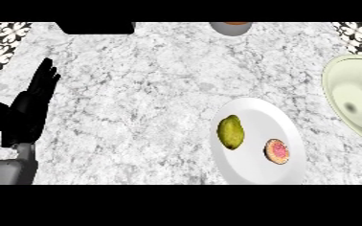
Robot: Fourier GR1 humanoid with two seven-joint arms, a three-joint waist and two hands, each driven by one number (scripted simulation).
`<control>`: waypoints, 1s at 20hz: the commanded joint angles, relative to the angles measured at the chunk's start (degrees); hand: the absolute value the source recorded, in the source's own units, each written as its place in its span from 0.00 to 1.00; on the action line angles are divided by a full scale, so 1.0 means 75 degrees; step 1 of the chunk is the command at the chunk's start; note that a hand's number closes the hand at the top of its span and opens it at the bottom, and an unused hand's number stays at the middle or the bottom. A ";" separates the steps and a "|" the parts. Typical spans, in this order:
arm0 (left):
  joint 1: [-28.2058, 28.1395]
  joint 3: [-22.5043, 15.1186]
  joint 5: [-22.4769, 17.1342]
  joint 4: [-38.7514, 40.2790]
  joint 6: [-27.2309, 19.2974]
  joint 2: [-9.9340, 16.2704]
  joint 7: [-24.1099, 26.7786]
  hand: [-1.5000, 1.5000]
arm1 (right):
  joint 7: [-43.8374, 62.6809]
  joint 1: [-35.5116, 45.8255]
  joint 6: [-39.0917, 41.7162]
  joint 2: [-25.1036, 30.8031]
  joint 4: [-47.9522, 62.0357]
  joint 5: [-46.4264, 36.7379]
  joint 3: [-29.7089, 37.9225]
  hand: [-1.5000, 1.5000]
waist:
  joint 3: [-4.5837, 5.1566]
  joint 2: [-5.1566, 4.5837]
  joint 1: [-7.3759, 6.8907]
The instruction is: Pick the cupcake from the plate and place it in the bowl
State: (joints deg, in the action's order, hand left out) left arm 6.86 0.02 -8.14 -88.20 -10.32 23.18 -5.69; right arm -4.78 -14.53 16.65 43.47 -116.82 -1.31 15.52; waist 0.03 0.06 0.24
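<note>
A small cupcake [277, 150] with pink icing lies on the white plate [265, 112], toward its right side. Beside it on the plate's left part rests a yellow-green fruit [231, 132]. A pale green bowl [344, 93] stands at the right edge, partly cut off by the view. My left hand [32, 106] rests at the far left, open with fingers pointing up, well away from the plate. No right hand shows anywhere.
A black object [96, 27] sits at the counter's far edge on the left, and a grey cup-like thing [231, 28] at the far edge near the middle. Patterned tiles [13, 37] show at both far corners. Marble counter [141, 91] spans between hand and plate.
</note>
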 commanded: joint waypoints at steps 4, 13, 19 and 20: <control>0.0269 0.0016 0.0047 -0.0095 0.0133 -0.0012 -0.0189 0.50 | 0.2063 0.1392 0.1092 0.1179 -0.0216 -0.0213 -0.0871 0.00 | 0.0011 -0.0038 -0.0205; 0.0420 0.0057 0.0305 0.0435 0.0100 -0.0298 0.0169 0.50 | 0.3024 0.3147 0.2284 0.1022 0.1111 -0.0989 -0.3037 0.00 | 0.0001 -0.0062 -0.0254; -0.0091 -0.0051 0.0407 -0.0486 0.0163 -0.0251 -0.0282 0.50 | 0.3522 0.3994 0.3227 0.0502 0.1855 -0.1365 -0.4022 0.00 | -0.0004 -0.0027 -0.0271; 0.0275 -0.0115 0.0496 -0.0075 -0.0052 -0.0558 -0.0228 0.50 | 0.3939 0.4025 0.3510 0.0467 0.1676 -0.1202 -0.4102 0.00 | 0.0001 -0.0028 -0.0167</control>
State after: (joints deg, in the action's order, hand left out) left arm 8.25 0.06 -5.43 -88.03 -9.40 20.86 -6.16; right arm 20.56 11.73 38.59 48.89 -106.54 -9.05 -10.73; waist 0.03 -0.20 -1.31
